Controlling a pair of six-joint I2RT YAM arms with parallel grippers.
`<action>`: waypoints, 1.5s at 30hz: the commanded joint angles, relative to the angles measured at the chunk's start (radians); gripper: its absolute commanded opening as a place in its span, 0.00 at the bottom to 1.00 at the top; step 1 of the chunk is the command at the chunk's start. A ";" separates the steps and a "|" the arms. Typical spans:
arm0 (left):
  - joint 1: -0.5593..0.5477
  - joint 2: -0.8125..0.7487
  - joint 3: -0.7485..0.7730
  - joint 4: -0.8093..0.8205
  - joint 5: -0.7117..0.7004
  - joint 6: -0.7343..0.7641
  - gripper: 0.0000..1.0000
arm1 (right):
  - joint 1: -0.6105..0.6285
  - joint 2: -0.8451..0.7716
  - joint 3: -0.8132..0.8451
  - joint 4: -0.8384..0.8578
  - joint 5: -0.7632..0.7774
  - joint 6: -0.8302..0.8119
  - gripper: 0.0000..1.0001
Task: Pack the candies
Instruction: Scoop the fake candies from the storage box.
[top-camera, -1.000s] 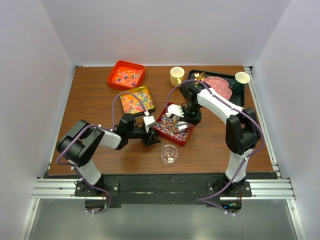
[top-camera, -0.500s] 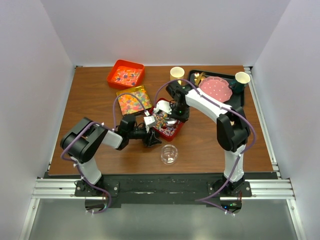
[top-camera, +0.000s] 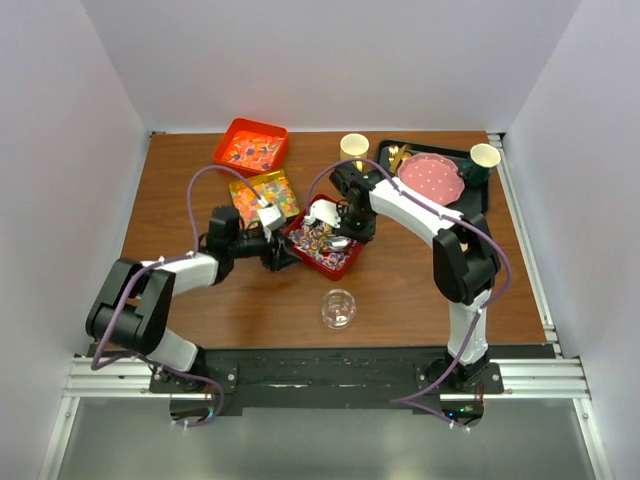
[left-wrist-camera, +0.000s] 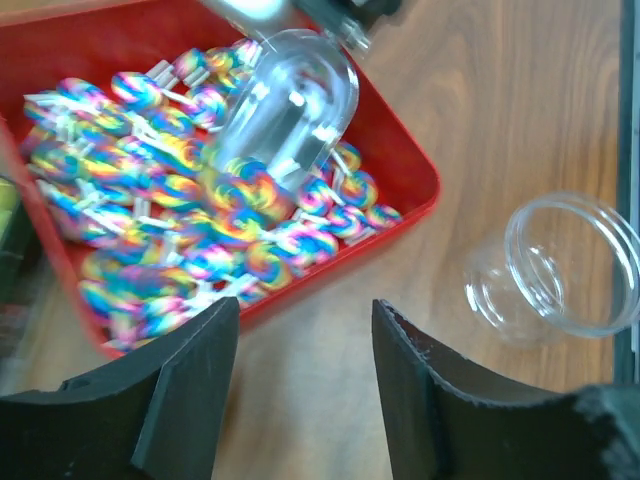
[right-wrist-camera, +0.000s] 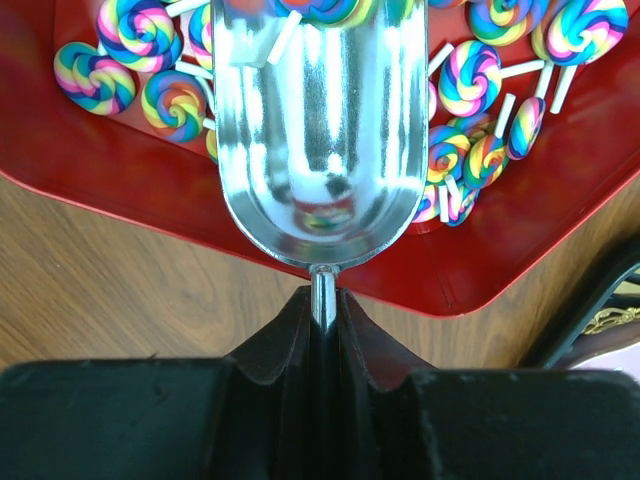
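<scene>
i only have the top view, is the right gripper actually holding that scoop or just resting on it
Observer: Holding it. The right wrist view shows the right gripper shut on the thin stem of the metal scoop.
Operator: anything in the scoop
Observer: Barely. The bowl near the stem is bare, and a few swirl lollipops sit just at its mouth, over the red tray.
Operator: and the left one, gripping anything
Observer: No. In the left wrist view the left gripper is open, with only wooden table between its fingers, just off the tray's edge.
</scene>
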 joint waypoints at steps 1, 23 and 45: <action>0.022 0.006 0.252 -0.402 0.055 0.316 0.60 | 0.003 -0.012 -0.025 0.025 -0.039 -0.018 0.00; 0.120 0.287 0.670 -1.120 0.119 1.138 0.56 | -0.048 -0.040 -0.051 0.033 -0.066 0.002 0.00; 0.121 0.402 0.681 -1.061 0.053 1.189 0.57 | -0.025 -0.011 0.039 -0.004 0.019 -0.001 0.00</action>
